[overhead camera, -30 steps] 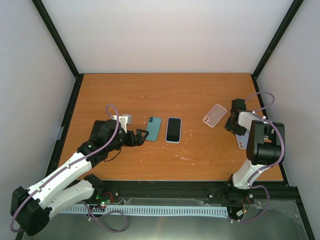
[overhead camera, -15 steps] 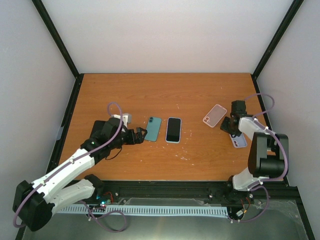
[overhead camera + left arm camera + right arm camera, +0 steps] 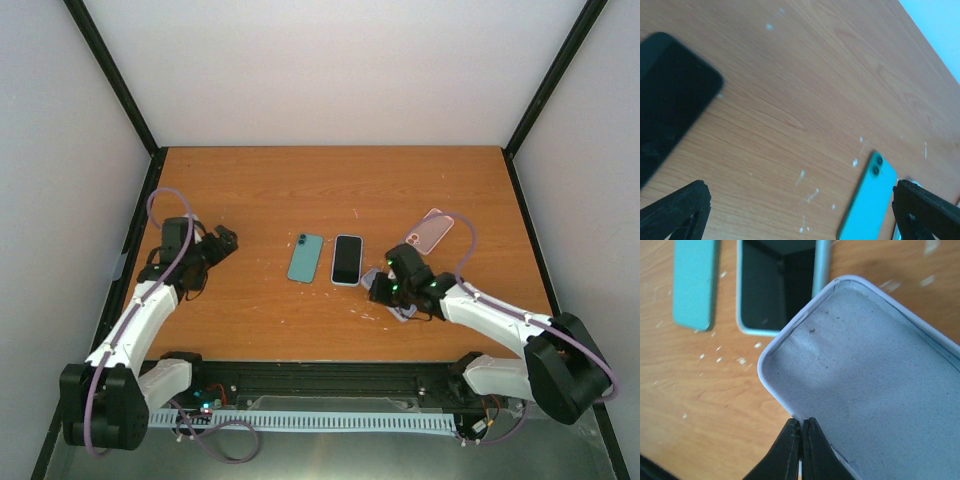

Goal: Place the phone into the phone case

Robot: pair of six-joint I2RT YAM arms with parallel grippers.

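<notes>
A lavender phone case (image 3: 875,380) fills the right wrist view, hollow side up, and my right gripper (image 3: 801,426) is shut on its rim. From above, that gripper (image 3: 384,290) holds the case (image 3: 402,312) just right of a black-screened phone (image 3: 347,259) lying face up mid-table. A teal phone (image 3: 306,258) lies face down beside it, its camera lenses showing. Both phones appear above the case in the right wrist view: the teal phone (image 3: 694,282) and the black-screened phone (image 3: 777,285). My left gripper (image 3: 225,241) is open and empty, well left of the teal phone (image 3: 867,200).
A pink translucent case (image 3: 430,230) lies at the back right. A dark, blurred, rounded slab (image 3: 670,100) shows at the left of the left wrist view; I cannot tell what it is. White flecks dot the wooden table (image 3: 300,190).
My right arm has swung from the table's right edge to the centre, carrying the lavender case, its jaws now tight. The left arm has drawn back leftward from the teal phone.
</notes>
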